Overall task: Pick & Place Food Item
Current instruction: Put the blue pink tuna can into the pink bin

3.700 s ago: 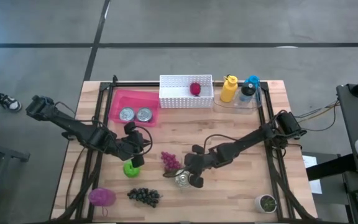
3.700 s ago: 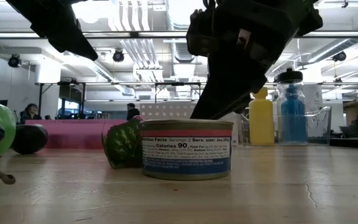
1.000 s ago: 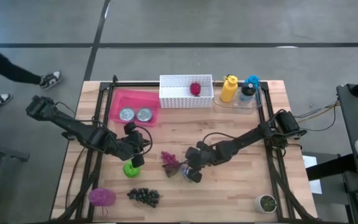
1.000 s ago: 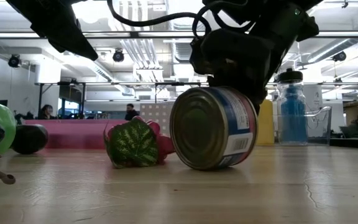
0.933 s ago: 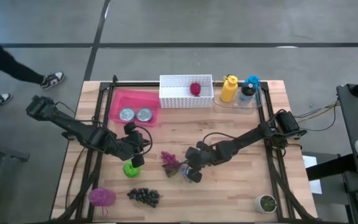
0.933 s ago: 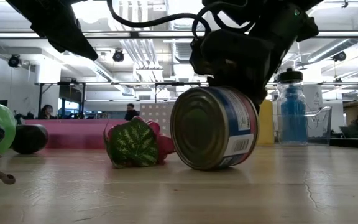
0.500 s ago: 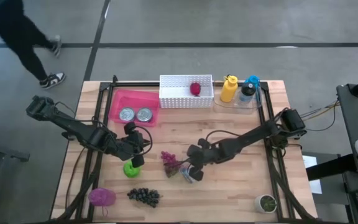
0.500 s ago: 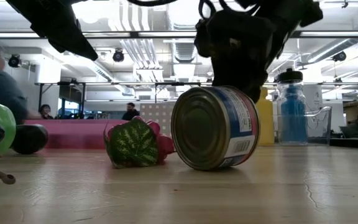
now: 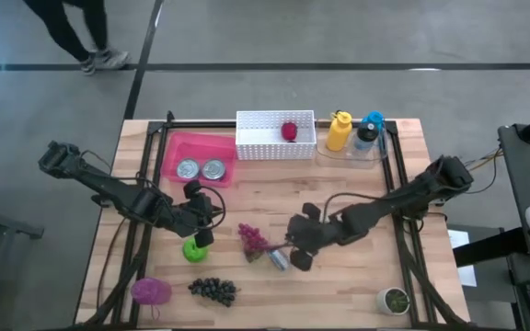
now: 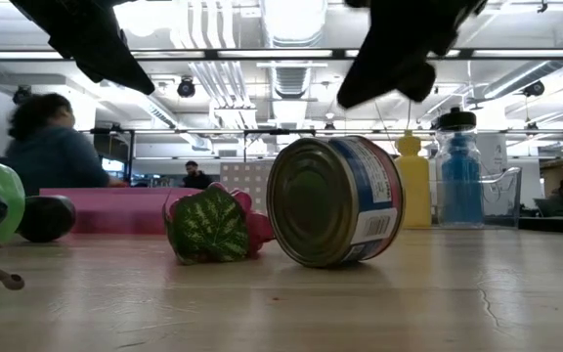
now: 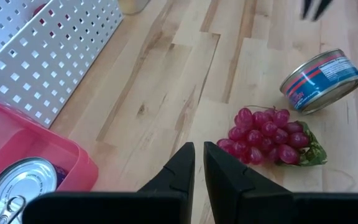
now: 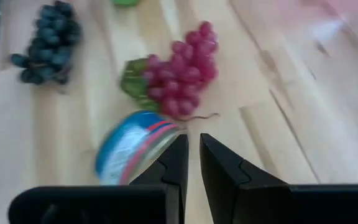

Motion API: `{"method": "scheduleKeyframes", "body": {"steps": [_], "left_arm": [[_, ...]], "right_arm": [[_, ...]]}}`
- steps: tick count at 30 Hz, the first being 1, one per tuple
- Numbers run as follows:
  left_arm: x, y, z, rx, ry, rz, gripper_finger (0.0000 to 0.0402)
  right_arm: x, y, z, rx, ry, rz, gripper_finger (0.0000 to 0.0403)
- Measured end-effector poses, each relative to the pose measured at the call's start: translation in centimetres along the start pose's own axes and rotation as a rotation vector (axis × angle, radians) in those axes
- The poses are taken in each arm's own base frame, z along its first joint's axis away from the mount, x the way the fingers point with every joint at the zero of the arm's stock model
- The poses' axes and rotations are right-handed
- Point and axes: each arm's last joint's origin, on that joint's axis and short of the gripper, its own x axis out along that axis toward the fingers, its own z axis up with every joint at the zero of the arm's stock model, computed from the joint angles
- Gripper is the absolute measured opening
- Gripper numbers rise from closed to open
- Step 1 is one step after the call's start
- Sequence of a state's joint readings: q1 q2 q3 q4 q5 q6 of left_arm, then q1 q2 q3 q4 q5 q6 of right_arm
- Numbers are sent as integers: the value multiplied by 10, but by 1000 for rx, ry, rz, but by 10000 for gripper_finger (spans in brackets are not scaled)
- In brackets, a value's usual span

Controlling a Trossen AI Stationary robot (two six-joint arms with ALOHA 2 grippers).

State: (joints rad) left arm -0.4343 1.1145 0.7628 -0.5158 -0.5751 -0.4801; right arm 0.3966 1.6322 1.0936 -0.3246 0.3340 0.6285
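Jaws clenched empty on both arms; right gripper point(image 12: 189, 149) hangs just above the tipped blue-labelled metal can point(image 10: 335, 200), whose round end the low view shows.

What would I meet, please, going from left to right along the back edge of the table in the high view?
Pink tray holding two cans → white perforated basket holding a red fruit → yellow bottle → blue bottle.
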Motion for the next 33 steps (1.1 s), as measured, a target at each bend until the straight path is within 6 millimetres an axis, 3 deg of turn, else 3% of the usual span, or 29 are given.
{"method": "scheduleKeyframes", "body": {"steps": [7,13,23,33], "left_arm": [[0,0,0,-1,-2,-1,39],[0,0,0,-1,-4,-2,39],[0,0,0,0,-3,-2,39],[0,0,0,3,-3,-2,38]], "right_arm": [[-22,35,-8,-64,-64,45,38],[-29,51,-20,-79,-71,61,38],[-37,60,-36,-2,-33,51,38],[-38,54,-49,56,48,-12,38]]}}
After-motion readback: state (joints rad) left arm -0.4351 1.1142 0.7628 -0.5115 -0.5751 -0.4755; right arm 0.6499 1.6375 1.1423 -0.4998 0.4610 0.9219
